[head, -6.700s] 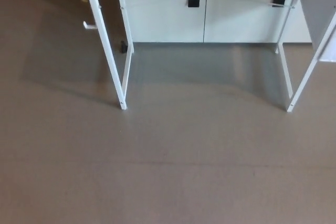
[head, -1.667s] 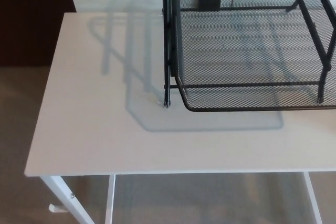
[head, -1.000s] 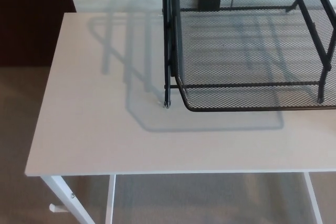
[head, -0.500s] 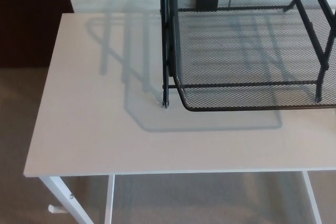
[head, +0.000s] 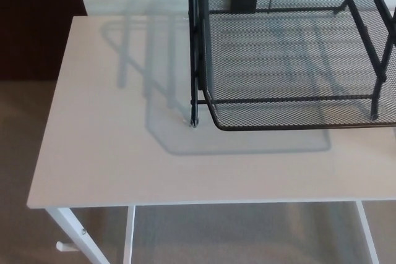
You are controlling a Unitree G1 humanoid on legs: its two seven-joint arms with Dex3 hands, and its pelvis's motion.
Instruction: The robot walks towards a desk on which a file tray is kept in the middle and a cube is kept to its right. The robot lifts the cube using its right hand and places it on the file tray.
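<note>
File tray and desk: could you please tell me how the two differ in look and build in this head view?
The file tray is black, see-through wire mesh; the desk has a solid, pale top. The file tray has raised walls and upright posts; the desk top is flat and stands on white legs. Shared: both run out of the picture on the right, and the file tray's front rim lies roughly parallel to the desk's front edge.
</note>
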